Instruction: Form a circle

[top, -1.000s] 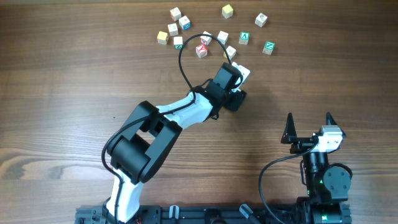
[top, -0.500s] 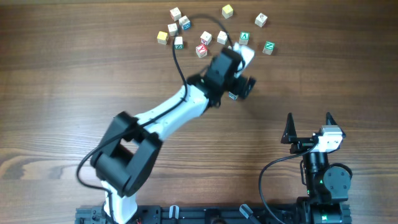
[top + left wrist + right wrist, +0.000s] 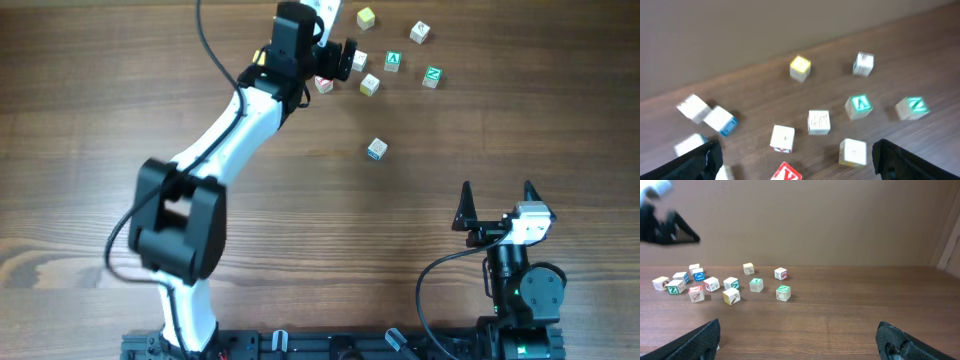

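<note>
The circle is out of view; the cubes I see lie loosely scattered. One blue-marked cube (image 3: pixel 376 149) sits alone mid-table. My left gripper (image 3: pixel 340 58) hangs open over the far cluster, holding nothing. In the left wrist view, the left gripper (image 3: pixel 797 155) has a red-marked cube (image 3: pixel 786 173), a pale cube (image 3: pixel 782 138) and a plain cube (image 3: pixel 853 152) on the table between its fingers. Two green-faced cubes (image 3: pixel 858 106) (image 3: pixel 911 107) lie beyond to the right. My right gripper (image 3: pixel 497 205) stands open and empty near the front.
A yellow cube (image 3: pixel 366 17) and a pale cube (image 3: pixel 420 33) lie near the table's far edge. More cubes (image 3: pixel 721 120) sit left of the gripper, partly hidden under the left arm from overhead. A wall rises just behind the table (image 3: pixel 850 315).
The left gripper opened and let go of the blue-marked cube mid-table. It then swung up and left to the far cluster. The right arm has not moved.
</note>
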Available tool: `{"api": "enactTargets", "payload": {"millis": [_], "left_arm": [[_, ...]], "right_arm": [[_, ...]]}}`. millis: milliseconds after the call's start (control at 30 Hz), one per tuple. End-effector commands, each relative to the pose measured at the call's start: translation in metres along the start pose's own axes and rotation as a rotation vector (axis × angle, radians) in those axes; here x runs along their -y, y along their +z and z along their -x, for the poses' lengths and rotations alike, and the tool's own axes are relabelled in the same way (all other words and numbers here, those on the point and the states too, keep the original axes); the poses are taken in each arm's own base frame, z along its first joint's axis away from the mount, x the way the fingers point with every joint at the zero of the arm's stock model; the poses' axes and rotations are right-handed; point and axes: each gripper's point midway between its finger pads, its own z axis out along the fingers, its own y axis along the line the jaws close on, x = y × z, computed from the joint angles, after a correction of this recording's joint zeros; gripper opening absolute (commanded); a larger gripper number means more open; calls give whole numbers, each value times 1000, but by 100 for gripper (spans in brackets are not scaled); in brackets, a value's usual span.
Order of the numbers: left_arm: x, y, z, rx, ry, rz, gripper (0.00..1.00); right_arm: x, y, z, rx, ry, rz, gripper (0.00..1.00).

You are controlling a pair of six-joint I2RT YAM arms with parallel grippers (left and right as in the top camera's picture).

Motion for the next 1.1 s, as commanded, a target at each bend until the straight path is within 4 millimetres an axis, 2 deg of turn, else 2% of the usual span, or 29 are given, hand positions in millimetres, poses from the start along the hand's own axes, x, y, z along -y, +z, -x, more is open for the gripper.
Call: {"api": "enactTargets", "payload": {"millis": [0,200,333,433,567,833,1067], "left_arm": [[6,34,-32,-33,14,-40,98],[-6,68,-44,-32,40,-30,93],[-8,92,-62,-89,80,-32,92],[-14,96,-73,-116,77,-24,91],[-31,96,-79,-129,68,-8,90],[-33,97,-65,-70,83,-35,88],[-33,104,-80,-94,127,-38,85]], "right_arm": [[-4,-1,2,12,-17,19,100],[-4,-1,2,12,-17,19,100],[-4,-1,2,12,-17,19,100],[-4,-1,2,12,-17,19,100],[-4,-1,2,12,-17,19,100],[-4,-1,2,12,-17,19,100],[-4,-1,2,12,-17,19,100]]}}
